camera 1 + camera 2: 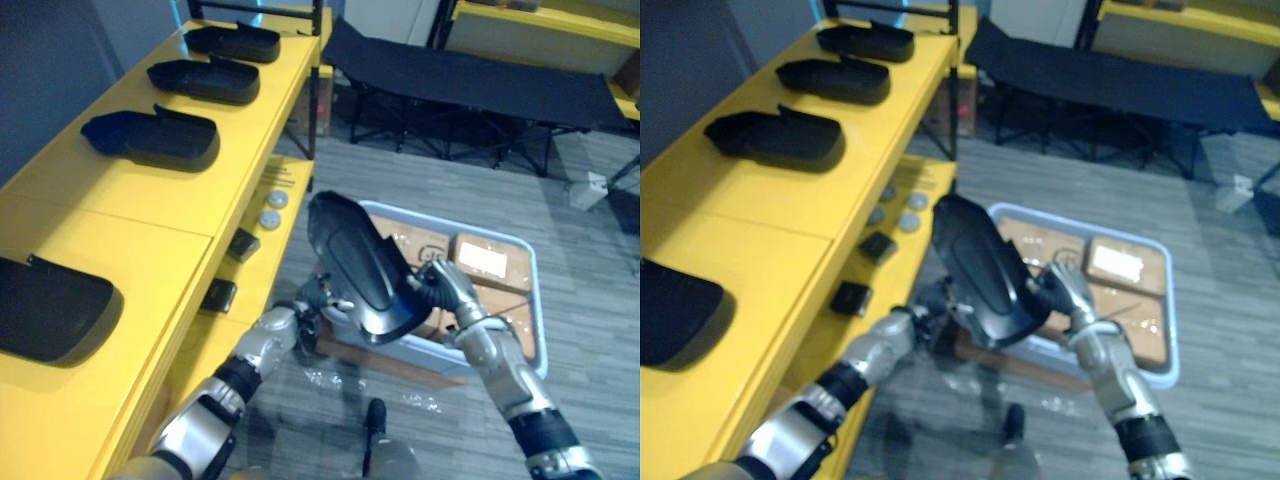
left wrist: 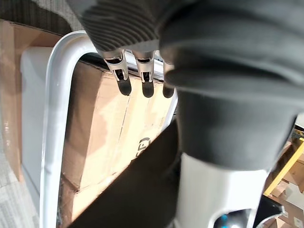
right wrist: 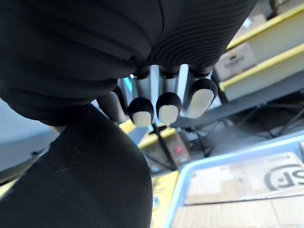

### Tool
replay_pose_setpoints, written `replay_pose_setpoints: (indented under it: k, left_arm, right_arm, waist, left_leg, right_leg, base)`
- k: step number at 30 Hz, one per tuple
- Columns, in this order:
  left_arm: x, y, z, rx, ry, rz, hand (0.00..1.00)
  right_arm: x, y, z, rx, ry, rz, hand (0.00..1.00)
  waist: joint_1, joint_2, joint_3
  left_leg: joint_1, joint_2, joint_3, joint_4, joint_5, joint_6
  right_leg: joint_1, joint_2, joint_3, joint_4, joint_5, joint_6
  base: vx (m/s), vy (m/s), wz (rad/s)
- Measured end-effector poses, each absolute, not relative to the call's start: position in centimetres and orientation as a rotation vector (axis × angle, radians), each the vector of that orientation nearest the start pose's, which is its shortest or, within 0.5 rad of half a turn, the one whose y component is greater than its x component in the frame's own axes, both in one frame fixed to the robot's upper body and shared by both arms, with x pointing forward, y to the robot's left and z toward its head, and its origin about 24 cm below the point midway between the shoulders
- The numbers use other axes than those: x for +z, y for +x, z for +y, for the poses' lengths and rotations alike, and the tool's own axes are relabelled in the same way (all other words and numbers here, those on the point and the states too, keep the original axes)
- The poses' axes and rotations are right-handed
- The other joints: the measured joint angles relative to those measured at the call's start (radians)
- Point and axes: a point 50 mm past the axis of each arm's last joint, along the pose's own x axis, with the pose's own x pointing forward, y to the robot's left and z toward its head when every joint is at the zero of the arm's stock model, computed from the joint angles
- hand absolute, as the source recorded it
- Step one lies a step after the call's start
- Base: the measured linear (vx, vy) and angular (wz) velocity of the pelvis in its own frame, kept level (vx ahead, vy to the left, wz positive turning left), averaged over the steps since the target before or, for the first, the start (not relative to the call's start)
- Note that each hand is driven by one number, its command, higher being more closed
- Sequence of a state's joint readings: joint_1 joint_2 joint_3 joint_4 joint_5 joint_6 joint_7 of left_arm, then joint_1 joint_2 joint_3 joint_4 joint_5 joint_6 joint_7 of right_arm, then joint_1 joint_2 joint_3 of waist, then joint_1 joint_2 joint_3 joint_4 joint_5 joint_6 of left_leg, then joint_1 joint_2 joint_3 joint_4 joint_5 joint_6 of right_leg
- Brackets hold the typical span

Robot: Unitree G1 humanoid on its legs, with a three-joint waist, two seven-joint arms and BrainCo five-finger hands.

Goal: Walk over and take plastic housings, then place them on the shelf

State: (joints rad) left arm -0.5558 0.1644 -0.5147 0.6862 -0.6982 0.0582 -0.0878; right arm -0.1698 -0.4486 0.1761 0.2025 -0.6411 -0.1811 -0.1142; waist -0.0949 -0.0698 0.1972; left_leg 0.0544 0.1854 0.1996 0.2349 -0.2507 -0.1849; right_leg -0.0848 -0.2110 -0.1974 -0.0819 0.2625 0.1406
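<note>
A black plastic housing hangs tilted on edge above the pale blue bin, held between my two hands. My right hand grips its right edge with curled fingers; the housing's dark shell lies just under them. My left hand is against its lower left side; its fingers reach out straight past the housing's edge. Several more black housings lie in a row on top of the yellow shelf to my left.
The bin holds flat cardboard boxes. A lower shelf board carries two small black parts and round grey discs. A black folding cot stands beyond the bin, with another yellow rack behind it. Grey floor lies between.
</note>
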Motion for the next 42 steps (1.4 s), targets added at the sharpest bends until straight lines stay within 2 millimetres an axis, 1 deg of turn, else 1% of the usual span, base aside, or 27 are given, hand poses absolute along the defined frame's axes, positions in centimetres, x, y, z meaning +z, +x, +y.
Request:
replay_pose_setpoints:
  k: [5, 7, 8, 14, 17, 22, 30, 34, 36, 38, 42]
  left_arm:
    - [1.9, 32.4, 7.5, -0.465, -0.218, 0.314, 1.0]
    - [2.0, 32.4, 7.7, -0.452, -0.269, 0.306, 1.0]
    - [2.0, 32.5, 7.8, -0.44, -0.306, 0.309, 1.0]
    - [1.5, 32.0, 8.4, -0.406, -0.37, 0.325, 1.0]
    - [1.6, 31.8, 8.3, -0.39, -0.405, 0.319, 1.0]
    - [2.9, 32.1, 7.9, -0.383, -0.416, 0.249, 1.0]
    - [4.7, 32.4, 7.6, -0.339, -0.42, 0.155, 1.0]
    - [5.9, 32.6, 7.3, -0.324, -0.374, 0.1, 1.0]
    - [6.9, 33.1, 7.2, -0.329, -0.334, 0.055, 1.0]
    - [8.5, 33.6, 7.5, -0.345, -0.289, -0.006, 1.0]
    - [10.0, 33.9, 7.9, -0.363, -0.252, -0.065, 1.0]
  right_arm:
    - [5.9, 28.0, -18.6, 0.165, -1.053, -0.213, 1.0]
    - [6.1, 27.6, -18.3, 0.17, -1.041, -0.233, 1.0]
    - [6.3, 27.2, -17.7, 0.174, -1.03, -0.261, 1.0]
    - [6.3, 26.8, -16.0, 0.186, -0.964, -0.309, 1.0]
    - [6.3, 26.7, -15.7, 0.167, -0.949, -0.329, 1.0]
    - [6.8, 26.6, -15.4, 0.093, -0.898, -0.386, 1.0]
    - [7.0, 26.4, -14.4, 0.046, -0.797, -0.41, 1.0]
    - [7.0, 26.4, -14.4, 0.03, -0.775, -0.411, 1.0]
    - [7.0, 26.4, -14.4, 0.029, -0.77, -0.409, 1.0]
    - [6.9, 26.3, -14.0, 0.031, -0.732, -0.405, 1.0]
    - [7.0, 26.2, -13.2, 0.034, -0.689, -0.428, 1.0]
  waist:
    - [0.003, -0.001, 0.0]
    - [0.005, -0.001, 0.0]
    - [0.006, -0.001, 0.0]
    - [0.004, -0.001, 0.0]
    - [0.006, -0.001, 0.0]
    - [0.002, -0.001, 0.0]
    - [-0.002, -0.005, -0.003]
    - [-0.002, -0.006, -0.003]
    - [-0.002, -0.006, -0.003]
    - [-0.007, -0.006, -0.003]
    - [-0.021, -0.008, -0.004]
  left_leg:
    - [0.0, 0.0, 0.0, -0.001, 0.0, 0.0]
    - [0.0, 0.0, 0.0, -0.001, 0.0, 0.0]
    - [0.0, 0.0, 0.0, -0.001, 0.0, 0.0]
    - [0.001, 0.0, 0.0, 0.0, 0.0, 0.0]
    - [0.001, 0.0, 0.0, 0.0, 0.0, 0.0]
    - [0.005, 0.0, 0.001, 0.0, 0.0, 0.0]
    - [0.016, -0.001, 0.002, -0.001, 0.0, 0.0]
    - [0.015, -0.001, 0.002, 0.0, 0.0, 0.0]
    - [0.014, -0.001, 0.002, 0.0, 0.0, 0.0]
    - [0.013, -0.002, 0.004, 0.0, 0.0, 0.0]
    - [0.014, -0.002, 0.004, 0.0, 0.0, 0.0]
  right_leg:
    - [0.0, 0.0, 0.0, 0.0, 0.0, 0.0]
    - [0.0, 0.0, 0.0, 0.0, 0.0, 0.0]
    - [0.0, 0.0, 0.0, 0.0, 0.0, 0.0]
    - [0.001, 0.0, 0.0, 0.0, 0.0, 0.001]
    - [0.001, 0.0, 0.0, 0.0, 0.0, 0.001]
    - [0.002, 0.0, 0.001, 0.0, 0.001, 0.001]
    - [0.012, -0.001, 0.001, 0.0, 0.001, 0.0]
    - [0.01, -0.001, 0.001, 0.0, 0.001, -0.001]
    - [0.006, -0.001, 0.002, 0.0, 0.003, -0.002]
    - [0.0, 0.0, 0.004, 0.0, 0.005, -0.003]
    - [0.0, -0.001, 0.003, 0.0, 0.005, -0.003]
  base:
    - [0.0, 0.0, 0.0]
    - [0.0, 0.0, 0.0]
    - [0.0, 0.0, 0.0]
    - [0.0, 0.0, 0.0]
    - [0.0, 0.0, 0.0]
    - [0.0, 0.0, 0.0]
    - [0.0, 0.0, 0.0]
    - [0.0, 0.0, 0.0]
    - [0.0, -0.001, -0.02]
    - [0.01, -0.002, -0.05]
    - [0.0, 0.0, 0.0]
